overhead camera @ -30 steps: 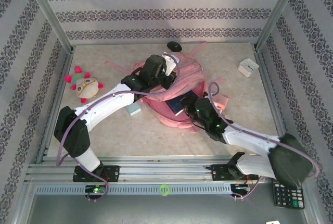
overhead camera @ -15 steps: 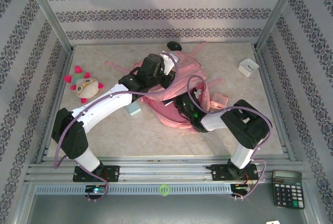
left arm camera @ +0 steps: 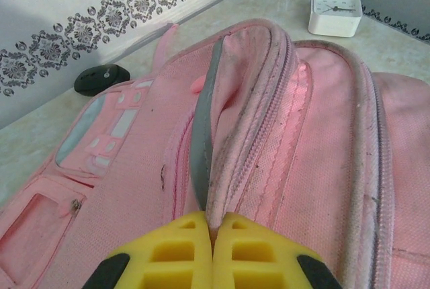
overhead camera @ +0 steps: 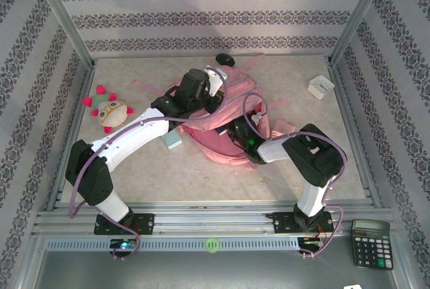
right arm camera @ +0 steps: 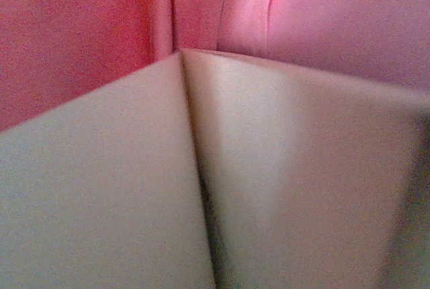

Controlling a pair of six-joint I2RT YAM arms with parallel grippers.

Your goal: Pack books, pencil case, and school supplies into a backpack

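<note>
Loading the pink backpack point(left arm camera: 289, 141): left end effector point(left arm camera: 213, 227) clenched on its opening lip, holding it raised; right end effector point(overhead camera: 240, 132) deep inside the mouth, grip impossible to tell; next it likely backs out cleanly toward the pencil case point(overhead camera: 173, 142) on the worktop point(overhead camera: 154, 175) to its left.

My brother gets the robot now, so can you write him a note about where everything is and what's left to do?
Left claw: shut on the backpack at its opening edge, holding it up.
Right claw: inside the backpack. It is too dim there to tell how its grip is or what it holds.
Pencil case: on the table, against the backpack's left side.
Pink block: on the table, right of the backpack.
Done: backpack held open.
Left: pack the pencil case and pink block.
</note>
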